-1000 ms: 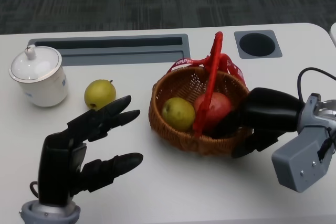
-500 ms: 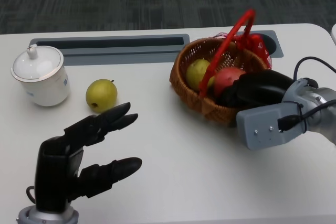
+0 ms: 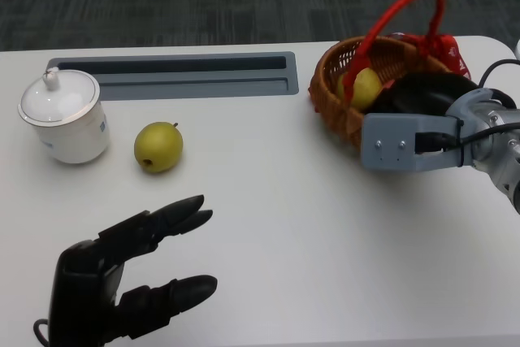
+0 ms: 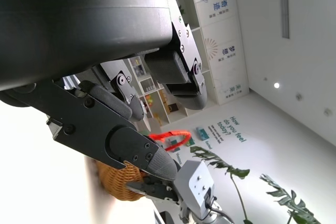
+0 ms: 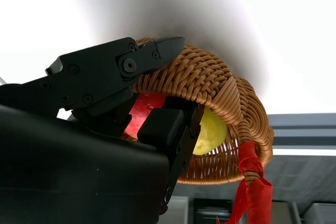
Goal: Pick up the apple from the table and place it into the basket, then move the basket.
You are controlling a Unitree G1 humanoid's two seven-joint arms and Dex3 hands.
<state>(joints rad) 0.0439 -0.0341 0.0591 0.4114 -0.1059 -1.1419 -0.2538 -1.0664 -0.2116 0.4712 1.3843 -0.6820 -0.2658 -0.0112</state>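
Nearest the robot, left hand (image 3: 122,286) hovers well above the bare worktop (image 3: 276,225) w/ fingers spread apart and nothing in them; left wrist view confirms, fingers apart, no object between. A bit further out, a yellow-green fruit (image 3: 158,146) sits alone on the worktop, and beside it to the left a white lidded cup (image 3: 63,116); neither touched by anything. Further out on the right, right hand (image 3: 426,97) grips the near rim of the basket (image 3: 337,103): right wrist view shows one finger outside the wicker wall, others hooked over the rim inside, so it holds the basket itself, not the red handle (image 3: 398,10). Basket looks tipped toward the hand; can't tell if its base is fully on the worktop or partly lifted. Inside: a yellow-green fruit (image 5: 210,129) against the wall and a red apple (image 5: 144,109), mostly hidden behind the fingers, visible only as a red patch in the wrist view. So, judging from this, the apple is already in and the step in hand is the second one, moving the basket, prob. well along. Next move calls for: keep the rim grip firm, level the basket so the fruit doesn't roll out, set it flat in its spot, then open the fingers and pull clear w/o snagging the handle or red ribbon (image 3: 443,46). Beyond all this, a grey recessed tray (image 3: 171,75) runs along the far side.
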